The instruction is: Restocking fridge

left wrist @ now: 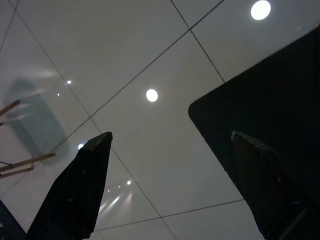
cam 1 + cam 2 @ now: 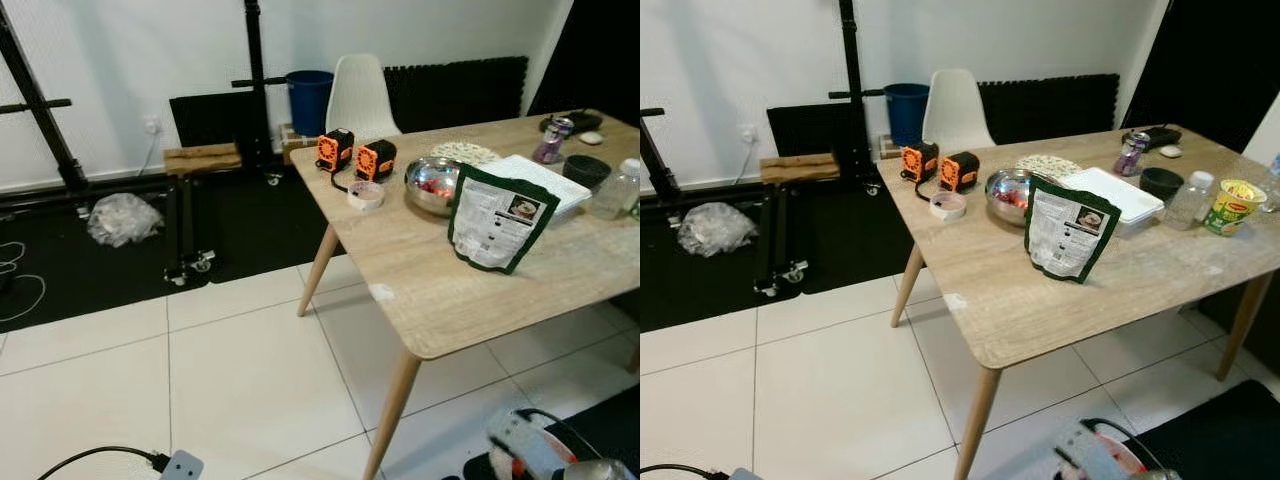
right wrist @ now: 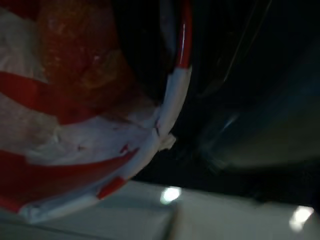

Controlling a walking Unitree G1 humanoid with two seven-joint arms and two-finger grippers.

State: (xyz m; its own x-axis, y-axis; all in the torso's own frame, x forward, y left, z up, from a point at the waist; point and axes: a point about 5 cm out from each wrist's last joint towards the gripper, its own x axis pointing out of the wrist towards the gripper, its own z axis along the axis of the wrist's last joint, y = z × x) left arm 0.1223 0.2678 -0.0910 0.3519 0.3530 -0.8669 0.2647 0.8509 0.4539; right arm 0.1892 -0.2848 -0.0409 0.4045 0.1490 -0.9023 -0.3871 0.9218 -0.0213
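A light wooden table (image 2: 1040, 300) stands on white floor tiles, and everything else is placed from it. Near the middle of its top a dark green pouch (image 2: 1068, 238) stands upright, its long axis vertical and its printed face turned toward the camera. Just behind the pouch sits a steel bowl (image 2: 1008, 192) holding something red. Beside the bowl lies a roll of tape (image 2: 947, 205), and behind that stand two orange and black devices (image 2: 940, 166). Toward the table's right end are a white tray (image 2: 1120, 195), a dark round bowl (image 2: 1161, 182), a clear bottle (image 2: 1191, 199) and a yellow and green cup (image 2: 1231, 206); what they hold cannot be told. A white chair (image 2: 955, 108) stands at the table's far side.

The left gripper (image 1: 170, 165) hangs over the tiles, its two black fingers spread wide apart. In the right wrist view a red and white wrapped package (image 3: 85, 115) sits very close to the lens; the right gripper's fingers pinch it.
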